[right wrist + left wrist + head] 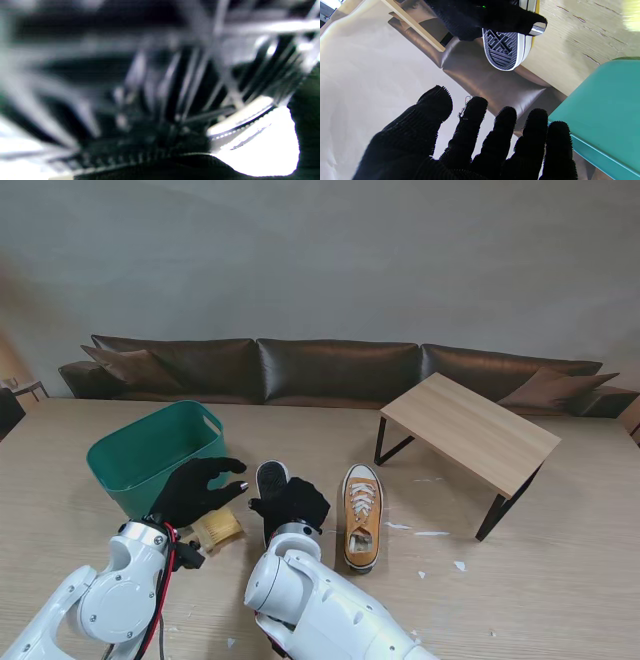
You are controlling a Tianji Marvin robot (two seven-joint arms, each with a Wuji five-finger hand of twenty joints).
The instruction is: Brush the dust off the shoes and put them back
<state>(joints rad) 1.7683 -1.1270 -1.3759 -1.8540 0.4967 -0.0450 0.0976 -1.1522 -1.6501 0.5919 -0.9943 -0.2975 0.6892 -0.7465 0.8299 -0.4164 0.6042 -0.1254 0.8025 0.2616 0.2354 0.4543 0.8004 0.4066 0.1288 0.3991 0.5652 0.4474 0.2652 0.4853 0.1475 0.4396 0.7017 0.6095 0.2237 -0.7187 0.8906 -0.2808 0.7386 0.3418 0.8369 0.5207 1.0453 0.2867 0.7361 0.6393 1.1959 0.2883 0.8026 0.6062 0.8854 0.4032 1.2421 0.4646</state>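
Note:
My right hand [295,502] is shut on a yellow sneaker [271,478], held on its side so its dark sole [503,50] faces my left hand. The black-gloved right hand [490,17] wraps over that shoe. The right wrist view is filled by a blurred close-up of the sneaker's sole [175,95]. My left hand [200,488] hovers open with fingers [475,130] spread, just left of the held shoe and touching nothing. A yellowish brush [218,528] lies on the table nearer to me than the left hand. The second yellow sneaker [362,515] stands upright on the table, right of my right hand.
A green basket [150,450] stands close on the left hand's far left side; its wall [607,105] shows in the left wrist view. A low wooden side table [470,430] stands at the right. A brown sofa [330,370] runs along the far edge. White scraps [432,533] dot the tabletop.

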